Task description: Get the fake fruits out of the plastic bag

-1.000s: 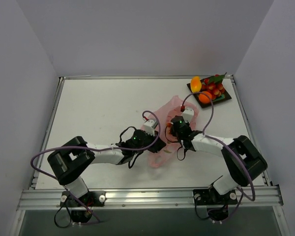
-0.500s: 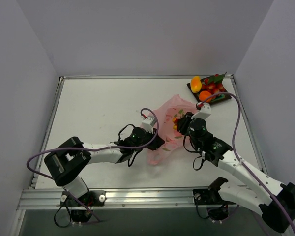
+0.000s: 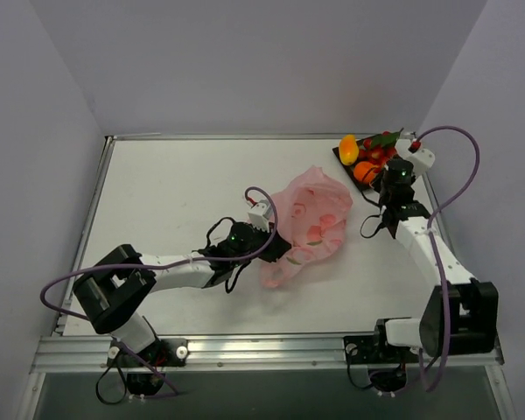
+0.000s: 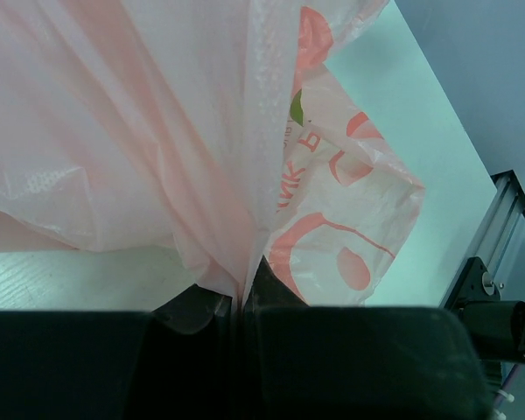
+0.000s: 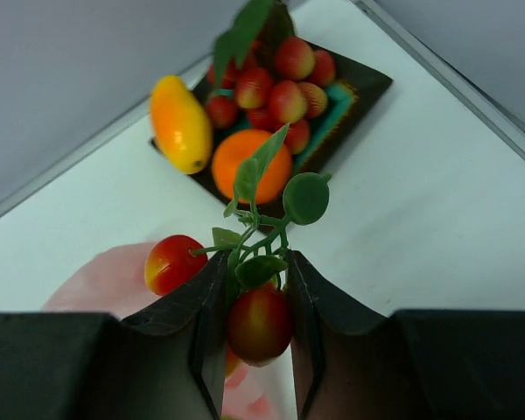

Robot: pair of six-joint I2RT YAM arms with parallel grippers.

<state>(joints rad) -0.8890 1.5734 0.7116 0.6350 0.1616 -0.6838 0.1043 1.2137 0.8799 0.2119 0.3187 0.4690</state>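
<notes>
At the centre of the overhead frame, the plastic bag [image 3: 308, 220] lies crumpled on the table [image 3: 175, 192]. My left gripper [image 3: 275, 252] meets its lower left edge; from this height I cannot tell how the jaws stand. At the upper right, the fake fruits [image 3: 367, 157] sit heaped on a dark tray [image 3: 339, 155], apart from the plastic bag. My right gripper [image 3: 385, 179] hangs just beside the tray's lower edge; its load is too small to make out here.

Left wrist view: my left gripper [image 4: 243, 293] is pressed together on a gathered fold of the plastic bag [image 4: 157, 131], with film pinched between the two fingers at bottom centre. Pink film fills the upper left of the frame; bare table [image 4: 402, 131] shows at the right.

Right wrist view: my right gripper [image 5: 255, 306] pinches a red fruit sprig [image 5: 259, 322]. One red fruit sits between the fingers, a second red fruit [image 5: 173, 262] hangs to the left, and green leaves rise above. Beyond, at upper centre, the tray [image 5: 372, 83] carries an orange fruit [image 5: 252, 166], a yellow-orange fruit [image 5: 182, 122] and several red ones. A patch of the plastic bag [image 5: 96, 284] shows at lower left.
</notes>
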